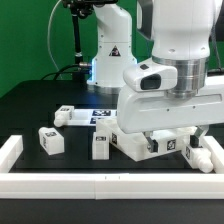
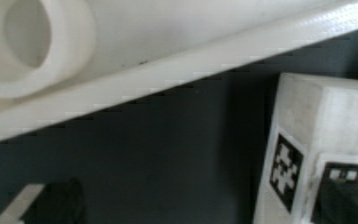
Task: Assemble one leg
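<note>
The two-finger gripper (image 1: 168,126) is wide open and holds nothing. Its fingers show below the arm's white wrist housing (image 1: 160,95) in the exterior view, and the wrist view shows both dark fingertips (image 2: 43,205). Directly beneath the hand lies the large white square tray-like part (image 1: 140,148). A small white stubby rectangular plastic leg (image 1: 102,146) lies just beside that part, to the exterior view's left of the hand. It lies flat, its end towards the camera and its tag on top. A second leg (image 1: 50,140) lies farther out on that side, well apart. A white tagged block (image 2: 318,130) sits near the fingertip; we cannot tell which part it is
</note>
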